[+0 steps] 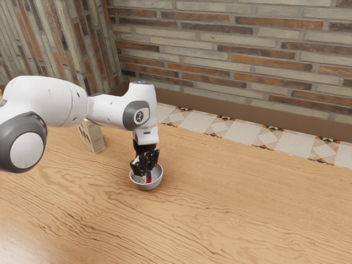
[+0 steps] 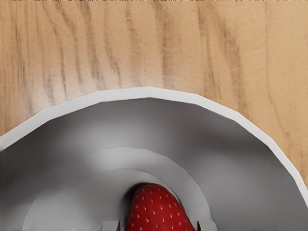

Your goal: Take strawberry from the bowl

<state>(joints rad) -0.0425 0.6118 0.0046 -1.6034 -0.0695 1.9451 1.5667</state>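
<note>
Ext. view, L to R: white arm (image 1: 52,102) comes in from the L edge, reaches R over the table (image 1: 247,212). Next, a pale block w/ dark marks (image 1: 93,137), standing behind the work area, well apart from the bowl; prob. no bother. Then the claw (image 1: 146,175), pointing down, its lower end inside the metal bowl (image 1: 161,171). Strawberry (image 2: 156,211) is in the bowl too, down on/near the bottom, right under the claw; wrist view has its tip & seeded red side well inside the rim. Farther R, bare wood, & a patterned tile strip (image 1: 289,142) along the wall.

Claw state: can't tell if wide, narrow or gripping; contact w/ the berry isn't clear either way.

Step in hand, I'd say: the grasp, low in the bowl, berry not yet out. Next move: get/confirm a snug, gentle squeeze on the berry's sides, then lift straight up, clear the rim, & only then go sideways. Risk: tapered berry could slip out, or the claw could snag the bowl wall & drag it.
</note>
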